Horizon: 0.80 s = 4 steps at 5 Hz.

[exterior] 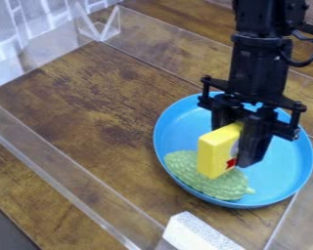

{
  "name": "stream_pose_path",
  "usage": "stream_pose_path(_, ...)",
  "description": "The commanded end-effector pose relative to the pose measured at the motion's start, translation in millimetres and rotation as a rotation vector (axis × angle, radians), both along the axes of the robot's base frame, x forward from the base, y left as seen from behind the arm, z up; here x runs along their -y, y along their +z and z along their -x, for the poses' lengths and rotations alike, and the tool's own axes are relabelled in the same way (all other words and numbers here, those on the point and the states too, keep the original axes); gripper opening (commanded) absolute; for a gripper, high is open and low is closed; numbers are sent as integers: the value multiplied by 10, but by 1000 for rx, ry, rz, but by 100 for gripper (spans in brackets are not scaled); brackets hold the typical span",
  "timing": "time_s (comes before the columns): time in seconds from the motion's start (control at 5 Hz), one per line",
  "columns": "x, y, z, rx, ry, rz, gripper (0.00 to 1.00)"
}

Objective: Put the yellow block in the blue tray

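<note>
Yellow block [218, 152] sits pinched between the closed fingers of the gripper [245, 156], low over the blue tray [280, 184] and just above a green bumpy gourd [201, 176] lying in it. Judged from this placement, delivery is nearly complete; release appears withheld because the gourd occupies the spot directly beneath.

Item one: small bright yellow rectangular plastic block [218, 152]
Marking: red patch visible at lower right edge
Pose: upright, tilted slightly, long side roughly vertical
Position: over the inner area of the tray, its lower end against a green bumpy object lying there
Item two: large round shallow bright blue plastic tray [184, 119]
Form: raised rim, smooth glossy interior
Position: flat on the wooden surface, lower right of view
</note>
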<state>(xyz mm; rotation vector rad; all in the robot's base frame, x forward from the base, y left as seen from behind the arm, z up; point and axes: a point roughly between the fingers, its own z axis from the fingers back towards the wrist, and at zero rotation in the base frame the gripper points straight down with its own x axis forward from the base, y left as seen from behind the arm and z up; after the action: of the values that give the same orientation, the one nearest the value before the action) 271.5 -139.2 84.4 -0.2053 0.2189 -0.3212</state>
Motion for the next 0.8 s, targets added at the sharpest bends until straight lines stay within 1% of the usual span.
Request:
stream_pose_path(0.0,-33,150,-120,47,23,22,0)
stream_pose_path(0.6,-44,154,-115,24,34,25,0)
